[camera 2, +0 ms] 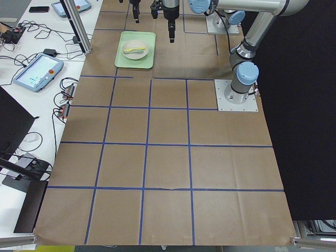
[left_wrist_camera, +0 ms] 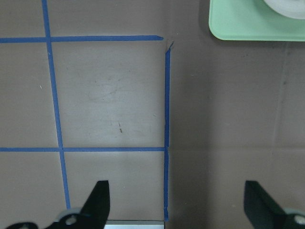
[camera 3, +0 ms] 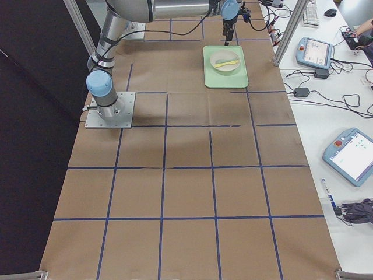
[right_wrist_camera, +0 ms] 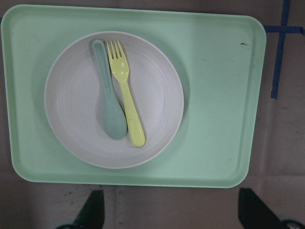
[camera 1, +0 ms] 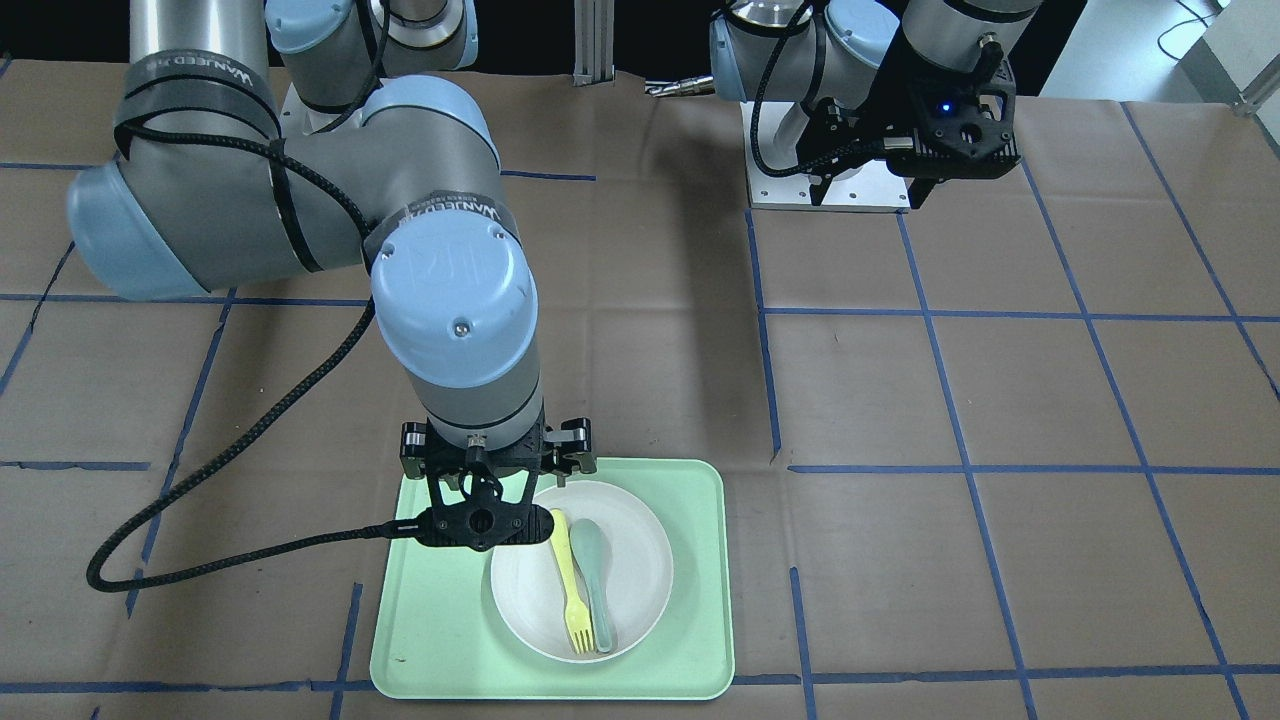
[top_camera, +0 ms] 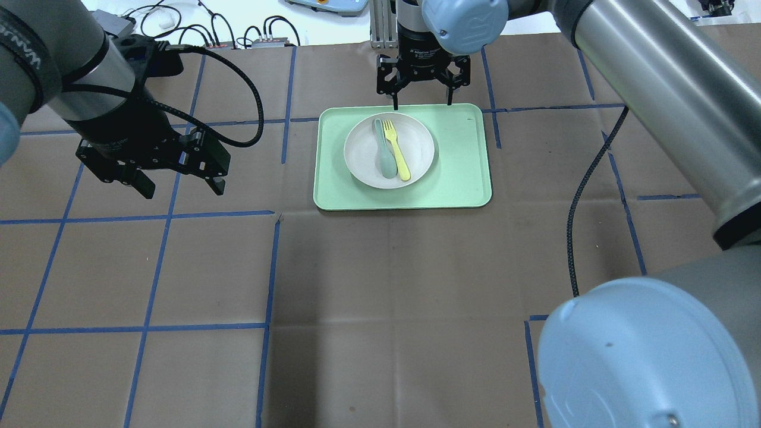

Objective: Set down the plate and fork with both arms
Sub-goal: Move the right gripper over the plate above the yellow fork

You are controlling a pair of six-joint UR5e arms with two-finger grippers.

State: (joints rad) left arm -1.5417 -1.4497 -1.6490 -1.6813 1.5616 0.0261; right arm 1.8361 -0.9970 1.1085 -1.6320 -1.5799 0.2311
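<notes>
The off-white plate (top_camera: 419, 142) sits on the mint-green tray (top_camera: 464, 178). The pale-yellow fork (top_camera: 396, 150) lies in the plate beside a grey-green spoon (top_camera: 383, 148). My right gripper (top_camera: 422, 104) hangs open and empty above the tray, touching nothing. The right wrist view looks straight down on the plate (right_wrist_camera: 157, 95), the fork (right_wrist_camera: 126, 107) and the right gripper (right_wrist_camera: 171, 217). My left gripper (top_camera: 183, 191) is open and empty over bare table, well to the left of the tray. The left wrist view shows the left gripper (left_wrist_camera: 178, 205) and a corner of the tray (left_wrist_camera: 252, 26).
Brown paper with blue tape lines (top_camera: 270, 273) covers the table. A black cable (top_camera: 585, 196) trails from my right arm to the right of the tray. The left arm's base plate (camera 1: 830, 190) is at the robot's side. Tablets and cables lie on side benches (camera 2: 37, 71).
</notes>
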